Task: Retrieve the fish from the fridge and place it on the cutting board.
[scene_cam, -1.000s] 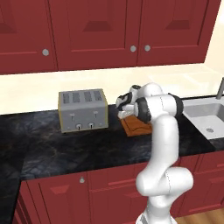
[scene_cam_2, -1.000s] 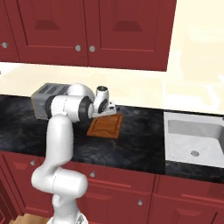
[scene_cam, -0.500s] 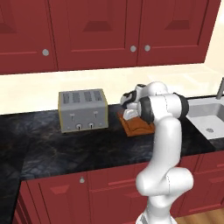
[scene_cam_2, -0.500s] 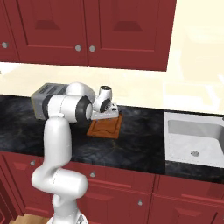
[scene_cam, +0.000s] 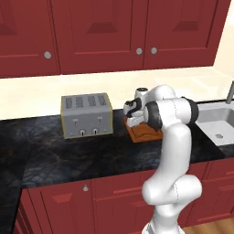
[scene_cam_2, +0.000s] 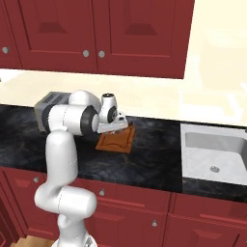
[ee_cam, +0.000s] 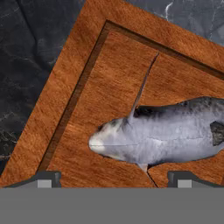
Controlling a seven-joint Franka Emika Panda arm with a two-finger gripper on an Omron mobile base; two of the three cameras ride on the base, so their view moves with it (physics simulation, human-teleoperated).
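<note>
Hand view: fish lying on the cutting board

Looking straight down, the hand camera shows the fish [ee_cam: 162,133] resting flat on the cutting board [ee_cam: 87,87], inside the groove. The two finger tips stand wide apart at the bottom edge, both below the fish in the picture, with nothing between them, so the gripper [ee_cam: 113,178] is open and the fish looks released. From the base cameras, the gripper [scene_cam: 132,112] hovers low over the board [scene_cam: 142,133], which lies on the dark counter [scene_cam: 68,155] just beside the toaster [scene_cam: 87,114]. The placing step appears done; lifting the hand away seems all that remains.
</note>
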